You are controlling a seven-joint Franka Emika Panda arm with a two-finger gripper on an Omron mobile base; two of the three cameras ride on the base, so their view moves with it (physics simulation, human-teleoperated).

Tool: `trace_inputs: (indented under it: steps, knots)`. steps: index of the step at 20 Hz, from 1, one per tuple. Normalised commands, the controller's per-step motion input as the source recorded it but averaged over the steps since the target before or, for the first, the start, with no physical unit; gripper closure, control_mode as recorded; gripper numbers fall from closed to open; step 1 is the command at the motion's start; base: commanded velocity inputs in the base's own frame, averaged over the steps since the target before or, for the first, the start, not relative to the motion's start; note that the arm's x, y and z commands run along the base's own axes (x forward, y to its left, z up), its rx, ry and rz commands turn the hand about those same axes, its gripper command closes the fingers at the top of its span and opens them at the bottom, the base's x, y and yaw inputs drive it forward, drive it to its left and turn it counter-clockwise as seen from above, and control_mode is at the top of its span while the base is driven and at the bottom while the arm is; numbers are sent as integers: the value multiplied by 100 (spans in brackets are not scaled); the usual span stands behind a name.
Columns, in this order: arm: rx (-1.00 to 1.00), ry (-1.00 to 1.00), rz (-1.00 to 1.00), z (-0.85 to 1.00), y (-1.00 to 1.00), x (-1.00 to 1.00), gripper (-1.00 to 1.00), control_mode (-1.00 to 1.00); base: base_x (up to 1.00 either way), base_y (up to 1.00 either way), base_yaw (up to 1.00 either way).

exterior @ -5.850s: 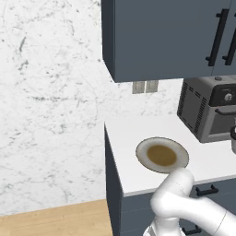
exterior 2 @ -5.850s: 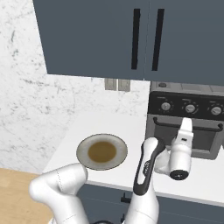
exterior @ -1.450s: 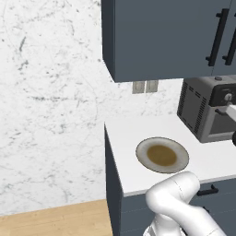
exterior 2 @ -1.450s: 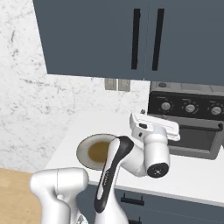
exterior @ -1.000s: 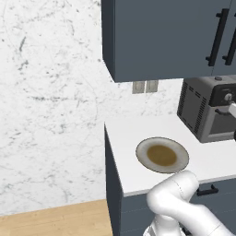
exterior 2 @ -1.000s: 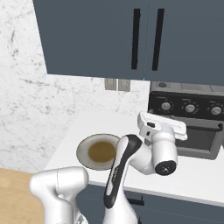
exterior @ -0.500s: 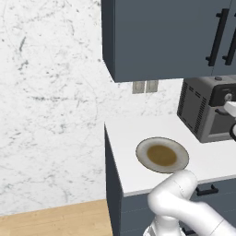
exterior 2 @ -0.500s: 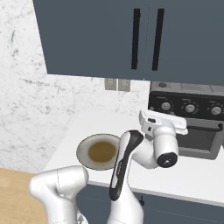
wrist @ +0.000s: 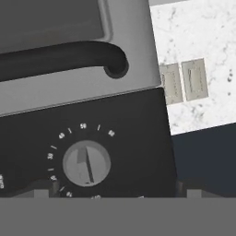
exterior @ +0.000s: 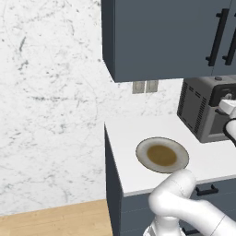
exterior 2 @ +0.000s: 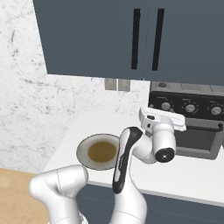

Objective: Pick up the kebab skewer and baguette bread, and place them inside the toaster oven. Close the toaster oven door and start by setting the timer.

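That timer (wrist: 86, 163) knob's small, stiff and probably slick, so pinch it across its raised ridge; can't tell whether your pincer (exterior 2: 162, 120) is spread or pressed together.

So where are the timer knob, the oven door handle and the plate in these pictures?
timer knob (wrist: 86, 163): hand view, on the middle of the round grey dial.
oven door handle (wrist: 60, 59): hand view, on the dark curved bar.
plate (exterior: 144, 154): left base view, on its pale rim at the left.
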Motion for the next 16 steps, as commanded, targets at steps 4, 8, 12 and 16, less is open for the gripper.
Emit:
trace_inputs:
  steps: [4,8,12,16]
  knots:
    - [-6,-5,0,-13,-19,9,-100,-100,0,0,0]
    - [-3,-5,0,-9,-23,7,-100,-100,0,0,0]
    - [-2,-4,0,-6,-25,6,-100,-100,0,0,0]
    - [-1,-4,0,-6,-19,10,-100,-100,0,0,0]
